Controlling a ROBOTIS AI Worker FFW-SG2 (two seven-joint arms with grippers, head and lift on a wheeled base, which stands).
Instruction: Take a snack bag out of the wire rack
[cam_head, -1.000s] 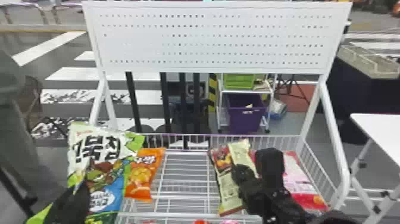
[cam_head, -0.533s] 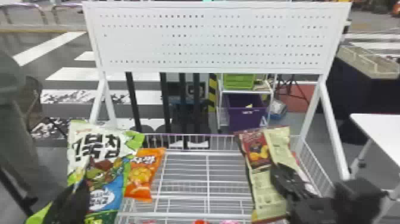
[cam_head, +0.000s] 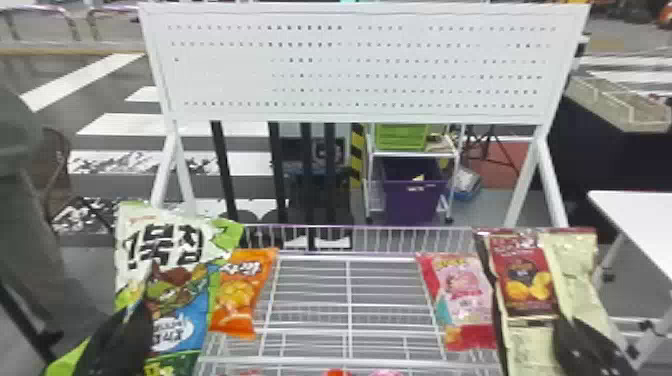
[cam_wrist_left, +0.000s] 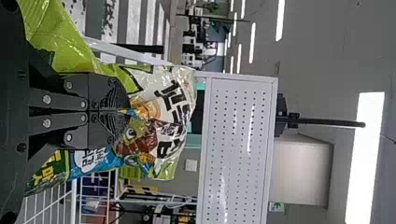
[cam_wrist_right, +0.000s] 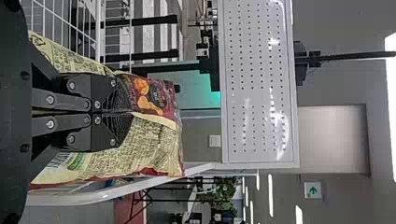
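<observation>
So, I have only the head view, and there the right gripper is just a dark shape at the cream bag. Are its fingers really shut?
Observer: Yes. In the right wrist view, the right gripper has its fingers together on a fold of the cream bag.
Operator: And the left one, it is same on the green bag?
Observer: No. In the left wrist view, the left gripper is shut on nothing, at the front of the green bag.
Operator: Good. Is something above the board, where my view is cut?
Observer: Yes, a black pole rises past the top edge of the board.
</observation>
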